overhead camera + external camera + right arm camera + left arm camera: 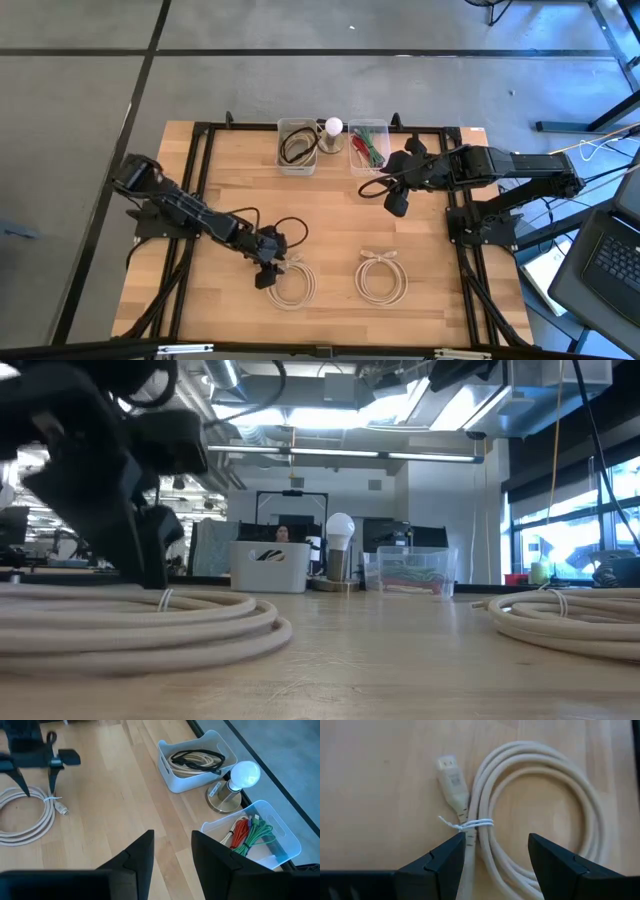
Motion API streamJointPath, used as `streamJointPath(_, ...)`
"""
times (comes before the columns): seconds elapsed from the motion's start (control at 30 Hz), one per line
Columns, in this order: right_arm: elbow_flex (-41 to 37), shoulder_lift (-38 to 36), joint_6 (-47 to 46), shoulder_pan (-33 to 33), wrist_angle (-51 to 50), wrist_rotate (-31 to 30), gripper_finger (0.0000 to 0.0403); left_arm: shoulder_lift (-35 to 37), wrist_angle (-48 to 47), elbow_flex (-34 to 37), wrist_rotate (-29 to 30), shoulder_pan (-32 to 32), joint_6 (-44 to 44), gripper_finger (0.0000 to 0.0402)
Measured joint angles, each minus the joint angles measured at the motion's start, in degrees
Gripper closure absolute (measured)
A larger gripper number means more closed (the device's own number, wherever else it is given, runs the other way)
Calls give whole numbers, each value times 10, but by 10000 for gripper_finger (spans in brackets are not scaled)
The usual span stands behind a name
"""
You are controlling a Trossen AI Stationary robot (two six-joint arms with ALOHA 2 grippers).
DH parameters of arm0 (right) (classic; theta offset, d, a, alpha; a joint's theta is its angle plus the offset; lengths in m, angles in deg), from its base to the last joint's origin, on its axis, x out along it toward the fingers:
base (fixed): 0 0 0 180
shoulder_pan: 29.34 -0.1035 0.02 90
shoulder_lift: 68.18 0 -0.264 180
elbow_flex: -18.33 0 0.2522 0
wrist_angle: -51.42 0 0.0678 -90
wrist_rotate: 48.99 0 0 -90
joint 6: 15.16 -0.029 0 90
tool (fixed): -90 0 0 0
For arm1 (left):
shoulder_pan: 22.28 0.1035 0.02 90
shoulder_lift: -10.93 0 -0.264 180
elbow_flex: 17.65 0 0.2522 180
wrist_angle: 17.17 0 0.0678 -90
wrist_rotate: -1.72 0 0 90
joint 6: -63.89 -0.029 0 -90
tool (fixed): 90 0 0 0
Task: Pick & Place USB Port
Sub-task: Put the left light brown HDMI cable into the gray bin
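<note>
Two coiled cream USB cables lie flat on the wooden table: the left coil (292, 284) (540, 805) and the right coil (381, 277). The left coil's plug (449, 770) points outward, and a white twist tie (470, 824) binds its strands. My left gripper (268, 272) (495, 845) is open and slants down over this coil. Its fingers stand on either side of the tied strands, just above the table. My right gripper (397, 200) (172, 845) hangs open and empty, high above the table's far right part.
At the far edge stand a white bin (297, 147) holding dark and cream cables, a light bulb on a base (333, 127) and a clear bin (368, 148) with red and green cables. Bare wood lies between the coils and the bins.
</note>
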Motion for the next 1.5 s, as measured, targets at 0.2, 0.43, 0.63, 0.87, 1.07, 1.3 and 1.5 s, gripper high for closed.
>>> streamJointPath(0.2,0,0,0,0,0,0,270,-76,43,-10,-10,0,-3,192)
streamJointPath(0.43,0,0,0,0,0,0,270,-101,61,-19,15,-1,-19,216)
streamJointPath(0.63,0,0,0,0,0,0,270,-101,60,-18,36,1,-61,360)
streamJointPath(0.87,0,0,0,0,-1,4,270,-43,47,-10,44,6,-125,357)
streamJointPath(1.07,0,0,0,0,-1,5,269,116,7,-14,133,37,-248,357)
streamJointPath(1.3,0,0,0,0,9,6,269,250,-20,-15,182,228,-415,357)
streamJointPath(1.5,0,0,-1,0,12,6,269,267,22,-14,-35,499,-466,357)
